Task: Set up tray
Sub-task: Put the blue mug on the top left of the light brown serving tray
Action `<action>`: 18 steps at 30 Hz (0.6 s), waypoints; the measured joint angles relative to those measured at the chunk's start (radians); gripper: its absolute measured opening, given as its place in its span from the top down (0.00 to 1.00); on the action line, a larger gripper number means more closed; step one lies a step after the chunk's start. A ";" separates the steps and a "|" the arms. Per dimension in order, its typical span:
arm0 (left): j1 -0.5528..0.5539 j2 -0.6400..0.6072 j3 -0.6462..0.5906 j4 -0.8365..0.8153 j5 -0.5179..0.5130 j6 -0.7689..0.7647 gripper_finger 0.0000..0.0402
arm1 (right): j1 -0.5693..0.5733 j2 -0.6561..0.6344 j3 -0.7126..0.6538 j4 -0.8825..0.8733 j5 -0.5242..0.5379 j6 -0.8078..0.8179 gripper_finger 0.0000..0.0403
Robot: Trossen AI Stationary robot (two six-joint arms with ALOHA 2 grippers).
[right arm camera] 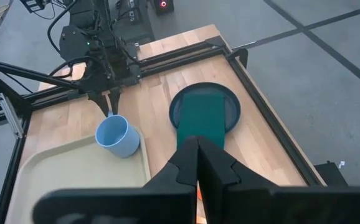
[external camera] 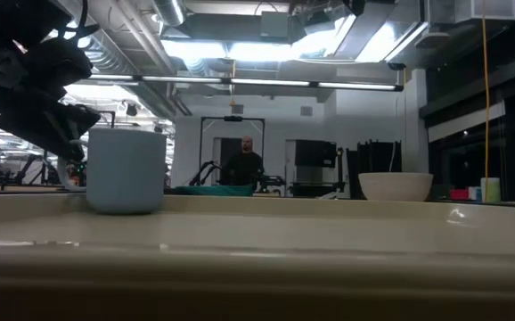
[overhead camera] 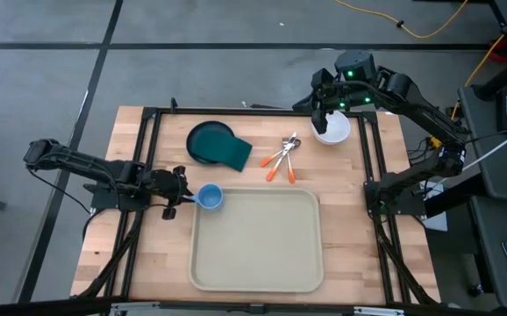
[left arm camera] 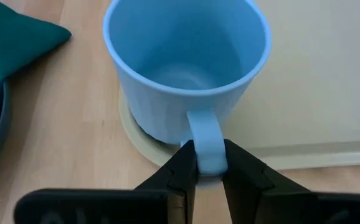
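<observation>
Left gripper (left arm camera: 208,163) pinches blue mug (left arm camera: 186,68) by its handle, probably to set it on tray (overhead camera: 253,241).

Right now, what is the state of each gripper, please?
Left gripper: closed on the handle of the blue mug, at the corner of the tray.
Right gripper: shut, holding nothing, raised above the white bowl.

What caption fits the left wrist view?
Left gripper pinching the blue mug's handle at the tray corner.
</observation>
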 joint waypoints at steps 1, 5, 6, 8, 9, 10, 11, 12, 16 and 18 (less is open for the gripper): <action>0.000 0.000 0.000 0.000 0.007 0.000 0.87 | 0.000 0.000 0.000 0.001 0.000 0.000 0.99; 0.000 0.000 0.000 0.002 0.014 0.000 0.86 | 0.000 0.000 0.000 0.007 0.000 0.000 0.99; 0.000 0.000 0.000 0.003 0.014 0.000 0.86 | 0.000 0.000 0.000 0.007 0.000 0.000 0.99; 0.000 0.001 0.000 0.005 0.014 0.000 0.84 | 0.000 0.000 0.000 0.007 0.000 0.000 0.99; 0.000 0.002 0.000 0.005 0.014 0.000 0.84 | 0.000 0.000 0.000 0.007 0.000 0.000 0.99; 0.000 0.003 0.000 0.005 0.014 0.000 0.83 | 0.000 0.000 0.000 0.007 0.000 0.000 0.99; 0.000 0.003 0.000 0.005 0.014 0.000 0.83 | 0.000 0.000 0.000 0.007 0.000 0.000 0.99; 0.000 0.003 0.000 0.005 0.013 -0.001 0.82 | 0.000 0.000 0.000 0.007 0.000 0.000 0.99; 0.000 0.007 0.000 0.007 0.013 -0.012 0.82 | 0.000 0.000 0.000 0.007 0.000 -0.003 0.99; 0.000 0.013 -0.006 0.038 0.014 -0.018 0.81 | 0.000 0.000 0.000 0.007 0.000 -0.003 0.99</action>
